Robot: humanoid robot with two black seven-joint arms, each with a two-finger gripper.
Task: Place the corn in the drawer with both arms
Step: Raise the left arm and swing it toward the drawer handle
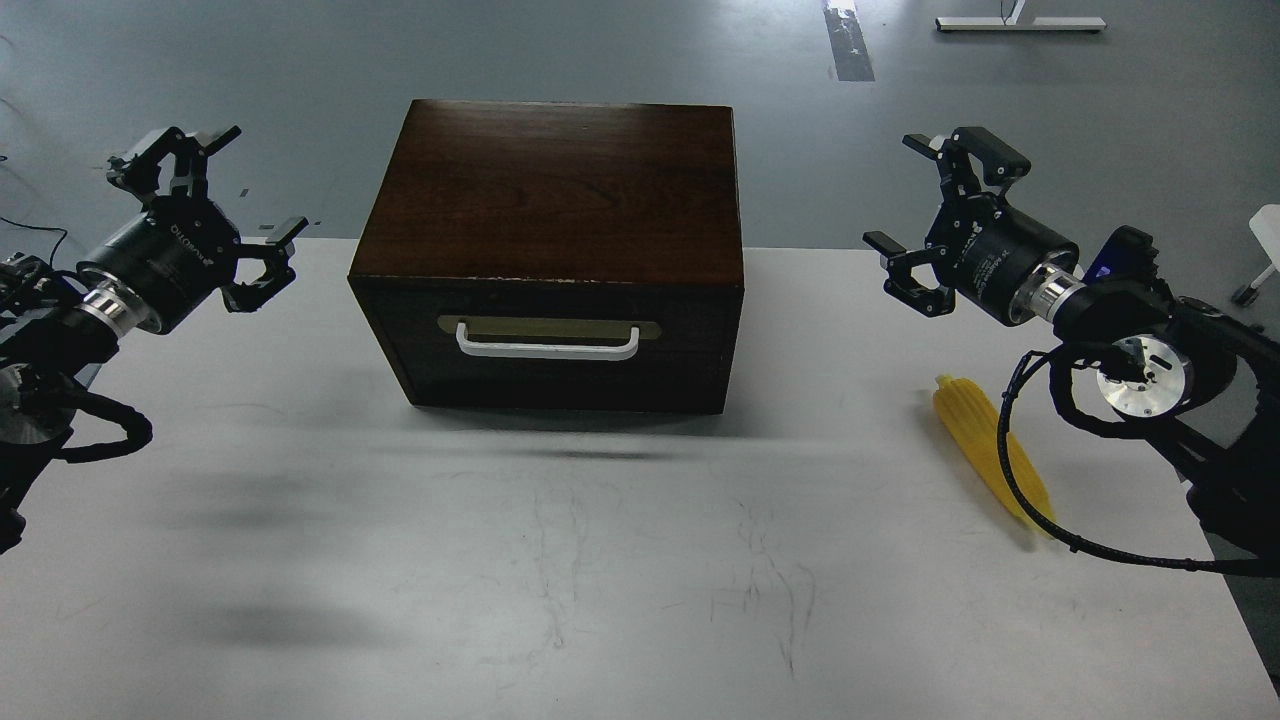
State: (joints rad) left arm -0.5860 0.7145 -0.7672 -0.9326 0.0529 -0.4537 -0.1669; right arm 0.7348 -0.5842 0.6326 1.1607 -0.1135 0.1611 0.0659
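Observation:
The yellow corn [975, 435] lies on the white table at the right, pointing toward the front right, partly crossed by my right arm's black cable. The drawer [560, 345] of the dark brown wooden box [555, 190] is closed, with its white bar handle [547, 345] facing me. My left gripper [225, 195] is open and empty, held above the table's back left edge, left of the box. My right gripper [915, 195] is open and empty, held up right of the box and behind the corn.
The white table [560, 560] stretches in front of the box. Its right edge [1235, 600] runs to the right of the corn and under my right arm. Grey floor lies beyond the table's far edge.

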